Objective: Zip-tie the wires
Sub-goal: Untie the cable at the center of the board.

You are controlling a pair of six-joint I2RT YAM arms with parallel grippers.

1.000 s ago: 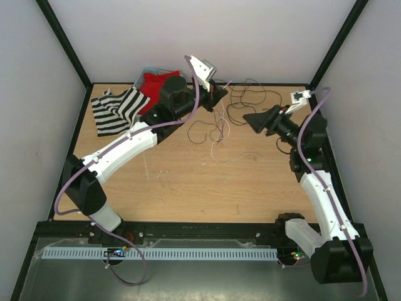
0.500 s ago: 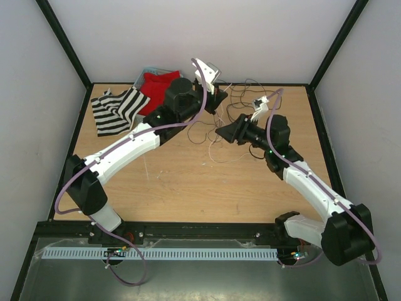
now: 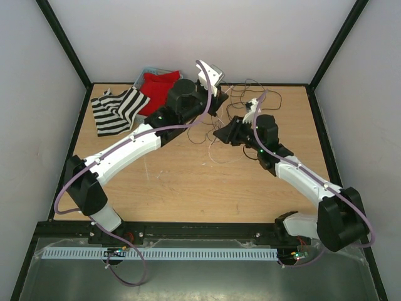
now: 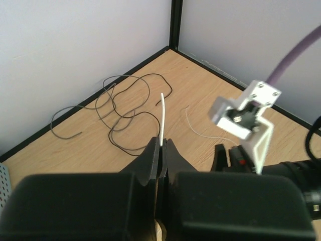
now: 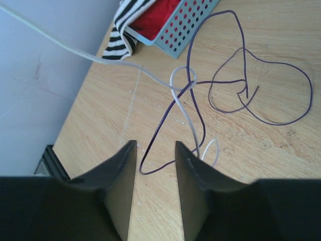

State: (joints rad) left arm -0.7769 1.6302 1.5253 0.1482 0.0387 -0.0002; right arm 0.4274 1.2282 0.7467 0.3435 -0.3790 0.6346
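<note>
Pinching the zip tie point(image 4: 163, 115), L gripper point(image 4: 161, 144) had its fingers pressed together partway along the strip. The white strip stood up past the tips, slightly bowed. Dark wires point(image 4: 123, 108) lay looped on the table point(image 4: 200, 90) beyond and left of those tips, apart from the strip. R gripper point(image 5: 155, 149) hung w/ fingers spread. More wires, dark and pale, crossed on the wood just ahead of its tips. Perforated basket point(image 5: 185, 25) w/ red cloth point(image 5: 160, 12) and striped cloth point(image 5: 123, 30) sat farther ahead.

Lab robot cell: white panel walls point(image 3: 188, 37), black frame posts point(image 3: 64, 44), wooden tabletop point(image 3: 188, 188).
</note>
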